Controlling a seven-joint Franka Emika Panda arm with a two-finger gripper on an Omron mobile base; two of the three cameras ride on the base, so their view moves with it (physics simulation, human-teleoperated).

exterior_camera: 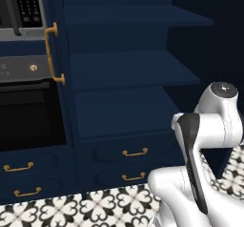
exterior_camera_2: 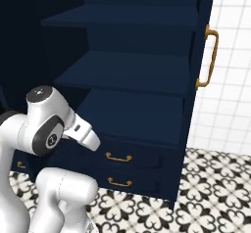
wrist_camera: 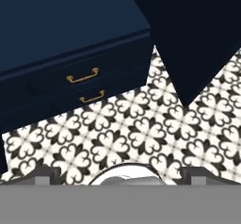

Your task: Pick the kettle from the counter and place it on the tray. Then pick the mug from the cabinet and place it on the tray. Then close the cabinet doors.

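Note:
The navy cabinet (exterior_camera: 128,68) stands open in front of me, and the shelves that show are bare. Its left door is swung out beside the oven, showing its brass bar handle (exterior_camera: 54,54). The right door (exterior_camera_2: 200,41) is seen edge on, with its handle (exterior_camera_2: 211,58). In the hand view my gripper (wrist_camera: 122,175) points down at the patterned floor with its fingertips (wrist_camera: 44,173) wide apart, open and holding nothing. One open door (wrist_camera: 193,39) hangs as a dark panel over the tiles. The kettle, counter, tray and mug are out of view.
Two brass-pulled drawers (exterior_camera: 135,152) sit under the shelves. A black oven (exterior_camera: 28,111) stands left of the cabinet, with more drawers (exterior_camera: 19,167) below it. A white tiled wall (exterior_camera_2: 230,80) lies to the right. Black-and-white floor tiles (wrist_camera: 141,133) run in front.

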